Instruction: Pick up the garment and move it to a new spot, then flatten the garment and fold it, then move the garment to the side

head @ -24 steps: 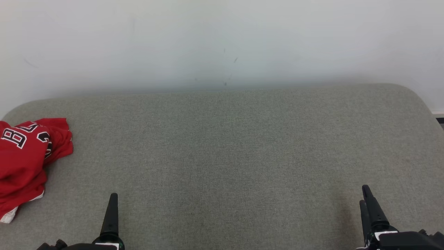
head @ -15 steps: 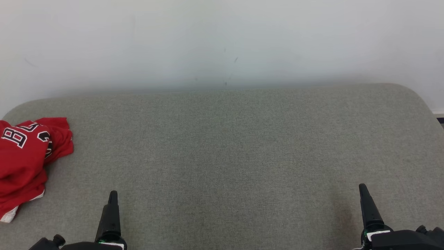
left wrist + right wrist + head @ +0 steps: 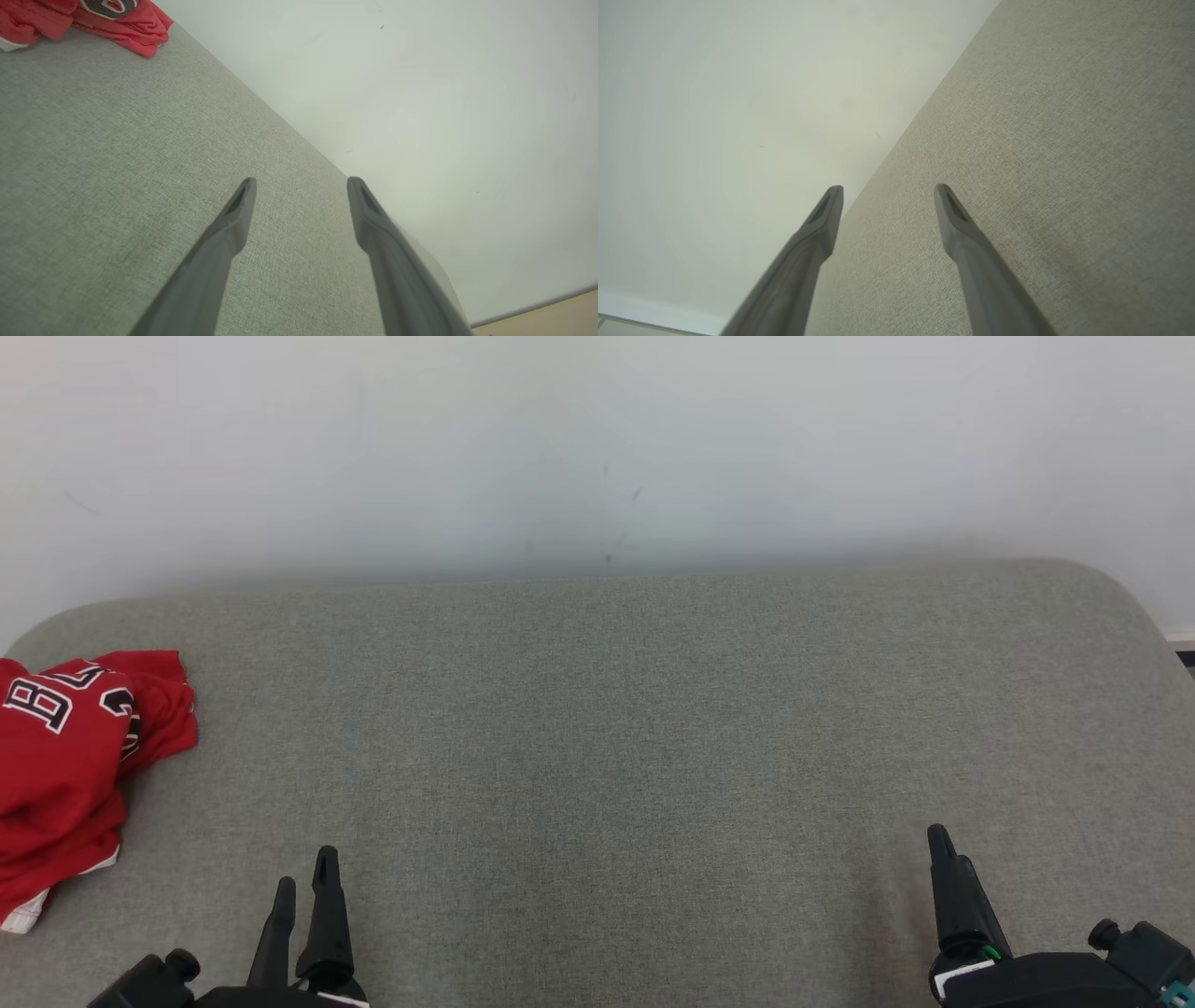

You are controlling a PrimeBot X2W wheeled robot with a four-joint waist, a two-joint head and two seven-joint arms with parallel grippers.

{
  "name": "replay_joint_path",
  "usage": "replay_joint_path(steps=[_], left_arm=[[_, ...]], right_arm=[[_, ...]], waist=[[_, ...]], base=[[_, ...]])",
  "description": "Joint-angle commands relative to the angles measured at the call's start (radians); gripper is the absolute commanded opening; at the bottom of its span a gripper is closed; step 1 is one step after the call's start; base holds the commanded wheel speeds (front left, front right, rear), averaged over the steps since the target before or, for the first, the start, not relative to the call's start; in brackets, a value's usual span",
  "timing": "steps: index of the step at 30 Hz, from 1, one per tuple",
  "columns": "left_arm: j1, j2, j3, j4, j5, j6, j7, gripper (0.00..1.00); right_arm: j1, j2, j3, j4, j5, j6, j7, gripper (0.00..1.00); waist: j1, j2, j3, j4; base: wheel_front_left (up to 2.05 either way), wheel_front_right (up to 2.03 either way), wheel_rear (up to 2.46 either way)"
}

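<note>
Garment [image 3: 61, 756]: red, crumpled, lying at the left edge of the grey cushion [image 3: 597, 728], toward its far corner.
Left gripper [image 3: 301, 179]: fingers spread, holding nothing, by the near edge, well apart from garment.
Right gripper [image 3: 887, 189]: fingers spread, holding nothing, near edge, right side.

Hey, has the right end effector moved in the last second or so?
Yes. The right end effector has slid toward the robot's left, closer to the red garment, which lies unchanged on the grey cushion.
</note>
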Motion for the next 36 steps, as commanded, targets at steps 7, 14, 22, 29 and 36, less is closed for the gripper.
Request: replay_joint_path(steps=[7, 14, 22, 29, 36], left_arm=[[0.009, 0.003, -0.007, -0.034, 0.157, 0.030, -0.028, 1.00], [0.021, 0.003, -0.008, -0.043, 0.252, 0.041, -0.044, 1.00], [0.035, 0.006, 0.000, -0.056, 0.348, 0.032, -0.063, 1.00], [0.042, 0.008, 0.005, -0.064, 0.418, 0.034, -0.074, 1.00], [0.051, 0.009, 0.010, -0.071, 0.492, 0.032, -0.089, 1.00]], right_arm=[[0.002, -0.005, 0.026, -0.024, -0.164, -0.001, -0.035, 1.00], [0.015, -0.005, 0.036, -0.031, -0.278, -0.001, -0.059, 1.00], [0.024, -0.005, 0.052, -0.048, -0.374, -0.001, -0.085, 1.00], [0.031, -0.006, 0.064, -0.054, -0.442, -0.001, -0.104, 1.00], [0.036, -0.006, 0.072, -0.056, -0.515, -0.001, -0.126, 1.00]], waist=[[0.0000, -0.0001, 0.002, 0.000], [0.0000, -0.0001, 0.004, 0.000], [0.0000, -0.0001, 0.009, -0.004], [0.0000, -0.0001, 0.011, -0.005], [0.0000, -0.0001, 0.013, -0.004]], base=[[0.00, 0.00, 0.00], [0.00, 0.00, 0.00], [0.00, 0.00, 0.00], [0.00, 0.00, 0.00], [0.00, 0.00, 0.00]])
